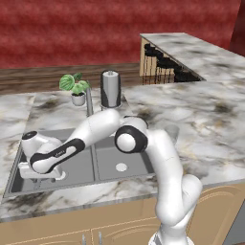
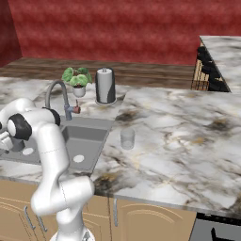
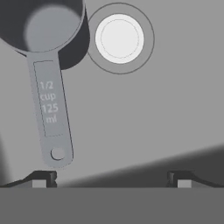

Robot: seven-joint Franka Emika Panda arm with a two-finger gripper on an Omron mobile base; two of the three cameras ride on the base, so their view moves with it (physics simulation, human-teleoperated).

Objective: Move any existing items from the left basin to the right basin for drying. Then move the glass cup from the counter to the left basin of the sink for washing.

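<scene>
In the hand view a dark grey cup (image 3: 41, 28) with a flat handle marked "1/2 cup" stands on the floor of the left basin (image 3: 144, 118), beside its round white drain (image 3: 119, 38). My gripper (image 3: 113, 179) is open just above that floor. The handle's end lies close to one fingertip (image 3: 46, 178), and nothing is between the fingers. From the left base view the hand (image 1: 40, 174) reaches down into the left basin (image 1: 79, 167). The right basin (image 1: 131, 153) holds only its drain. The glass cup (image 2: 127, 139) stands on the counter (image 2: 179, 136) right of the sink.
A thin steel tap (image 1: 89, 100) rises behind the sink's divider. A paper towel roll on a holder and a small potted plant (image 1: 75, 86) stand on the counter behind it. My arm's elbow (image 1: 130, 136) hangs over the right basin.
</scene>
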